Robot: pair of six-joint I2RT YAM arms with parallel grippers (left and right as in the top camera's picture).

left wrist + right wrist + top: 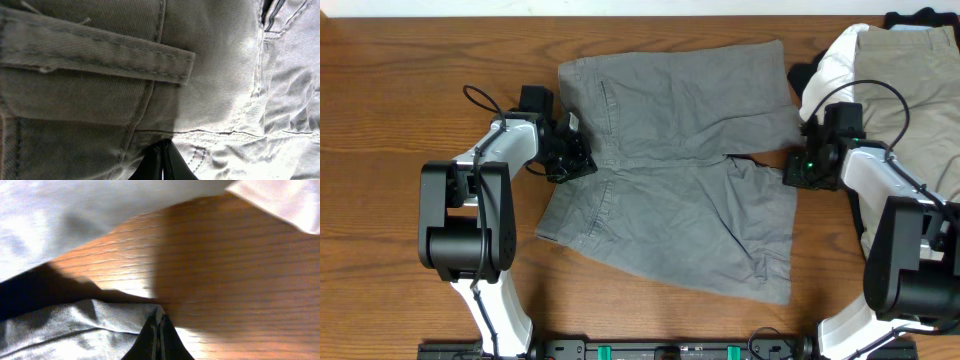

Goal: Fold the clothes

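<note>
My claw [159,325] is pinched closed on the hem of the grey cloth [75,325] at lower left. Wooden tabletop [225,275] fills the middle. Pale fabric [65,215] lies at upper left, and a white piece [285,200] at the upper right corner.

The overhead view is sharp and evenly bright, with soft shadows on the wooden table [380,100]. Close up, the grey shorts [100,105] look slightly soft, washed out at right and dim lower left. The right wrist view is blurred, a broad shadow crossing the wood, the white cloth [280,200] glaring.
</note>
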